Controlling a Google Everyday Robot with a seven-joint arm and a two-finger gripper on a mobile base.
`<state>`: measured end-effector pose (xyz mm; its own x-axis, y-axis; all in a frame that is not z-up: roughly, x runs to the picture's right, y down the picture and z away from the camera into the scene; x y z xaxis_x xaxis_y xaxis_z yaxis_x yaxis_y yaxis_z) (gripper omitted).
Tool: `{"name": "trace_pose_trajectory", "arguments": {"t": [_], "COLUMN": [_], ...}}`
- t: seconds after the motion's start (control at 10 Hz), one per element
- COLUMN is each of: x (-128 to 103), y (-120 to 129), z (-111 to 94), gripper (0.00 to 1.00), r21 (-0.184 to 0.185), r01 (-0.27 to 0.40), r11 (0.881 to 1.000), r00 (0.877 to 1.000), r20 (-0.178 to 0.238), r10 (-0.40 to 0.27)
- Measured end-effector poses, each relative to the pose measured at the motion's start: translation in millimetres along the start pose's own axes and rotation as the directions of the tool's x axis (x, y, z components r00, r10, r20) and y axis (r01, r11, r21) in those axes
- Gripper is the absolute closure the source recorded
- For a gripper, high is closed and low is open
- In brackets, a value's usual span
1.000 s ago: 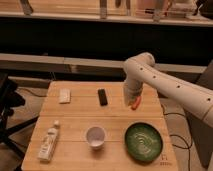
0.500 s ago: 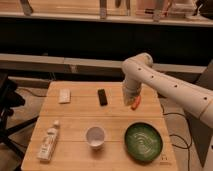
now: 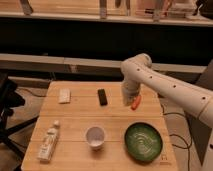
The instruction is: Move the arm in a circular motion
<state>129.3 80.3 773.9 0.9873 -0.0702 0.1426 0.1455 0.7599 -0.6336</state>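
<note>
Arm (image 3: 165,86) bent at the elbow, claw (image 3: 134,102) hanging above the worktop (image 3: 75,117) beyond the green bowl (image 3: 143,141), its state indiscernible; circle best swept level, clear of that bowl.

Green bowl (image 3: 143,141), white cup (image 3: 94,137) — bottle (image 3: 49,142)

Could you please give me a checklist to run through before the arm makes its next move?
1. Gripper over the table's rear right part, apparently touching nothing: ok.
2. Black bar left of the gripper, apart from it: ok.
3. Green bowl in front of the gripper, apart: ok.
4. White cup upright, away from the arm: ok.
5. Gap between the arm's elbow and the shelf behind: cannot tell.
</note>
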Motion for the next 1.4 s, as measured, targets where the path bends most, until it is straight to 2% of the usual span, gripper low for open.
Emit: {"name": "trace_pose_trajectory", "arguments": {"t": [0.6, 1.4], "x": [10, 12], "y": [-1, 4], "z": [2, 4], "gripper": [1.00, 1.00], "r21": [0.000, 0.002], "r01": [-0.038, -0.044], "r11": [0.999, 0.999], "r00": [0.999, 0.999], "r20": [0.002, -0.003], "r10": [0.038, 0.044]}}
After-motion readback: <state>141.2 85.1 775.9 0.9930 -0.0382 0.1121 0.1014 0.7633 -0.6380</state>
